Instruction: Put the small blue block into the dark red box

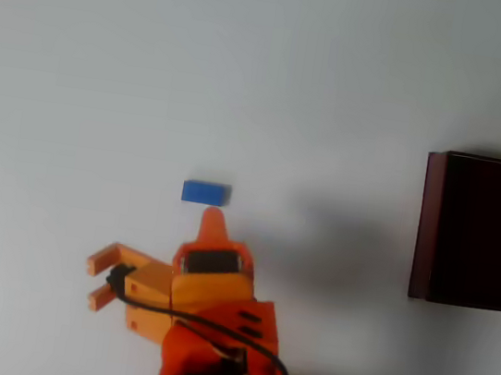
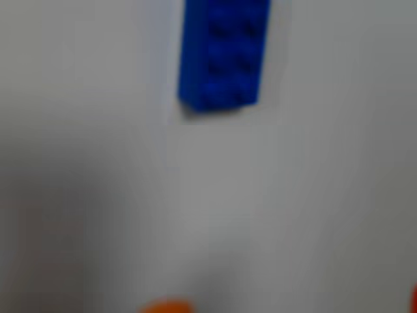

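Overhead view: the small blue block (image 1: 206, 193) lies flat on the white table (image 1: 250, 57), near the middle, its long side running left to right. The orange gripper (image 1: 162, 250) sits just below the block, toward the bottom edge of the table. One pointed finger (image 1: 214, 223) reaches up and stops just short of the block's lower right corner; whether it touches cannot be told. The wrist camera's mount sticks out to the left, and the jaws stand spread apart with nothing between them. A black cable (image 1: 212, 329) loops across the arm's body. The dark red box (image 1: 428, 222) stands at the right edge of the table, well apart from block and gripper, its interior nearly black.

Wrist view: blurred. The block (image 2: 225, 52) lies at the top edge, long side vertical, studs faintly visible, resting on the table (image 2: 293, 195). An orange fingertip (image 2: 166, 306) shows at the bottom edge, well apart from the block.
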You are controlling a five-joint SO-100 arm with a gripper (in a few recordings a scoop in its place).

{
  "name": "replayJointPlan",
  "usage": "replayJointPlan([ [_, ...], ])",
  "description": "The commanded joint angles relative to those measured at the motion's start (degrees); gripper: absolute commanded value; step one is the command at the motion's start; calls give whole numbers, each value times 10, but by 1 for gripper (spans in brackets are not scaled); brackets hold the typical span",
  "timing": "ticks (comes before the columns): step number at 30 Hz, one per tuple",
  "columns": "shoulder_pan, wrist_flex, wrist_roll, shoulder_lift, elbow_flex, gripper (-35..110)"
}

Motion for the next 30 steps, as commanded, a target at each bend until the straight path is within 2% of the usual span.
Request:
replayJointPlan([
  [1,-10,-15,12,-47,-49,18],
  [11,-24,-62,57,-230,-114,18],
  [30,-43,-78,89,-420,-203,17],
])
